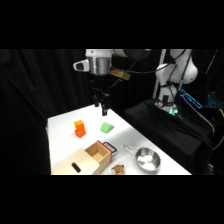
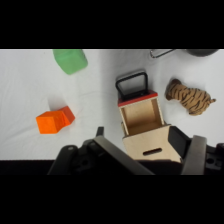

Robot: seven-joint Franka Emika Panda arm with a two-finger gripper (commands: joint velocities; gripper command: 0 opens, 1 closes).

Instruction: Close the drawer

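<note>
The drawer (image 2: 139, 116) stands pulled out of the pale wooden box (image 2: 150, 145), its light-wood tray open to view, its red-edged front facing away from the box and the dark wire handle (image 2: 132, 85) jutting out from that front. In the side view the same box (image 1: 85, 160) sits at the near edge of the white table (image 1: 62, 132), with the drawer (image 1: 102, 150) projecting from its end toward the round steel bowl (image 1: 147, 160), which rests well apart from the box on that side. The gripper (image 1: 101, 107) hangs above the table, beyond the box and clear of the drawer, touching nothing. Its fingers are spread wide; in the wrist view they show well apart along the bottom edge. An orange block (image 2: 55, 120) lies off to one side of the box, and a green block (image 2: 70, 60) lies farther out past it. A small striped toy, perhaps a tiger (image 2: 189, 96), lies just beside the drawer's front on the opposite side.
</note>
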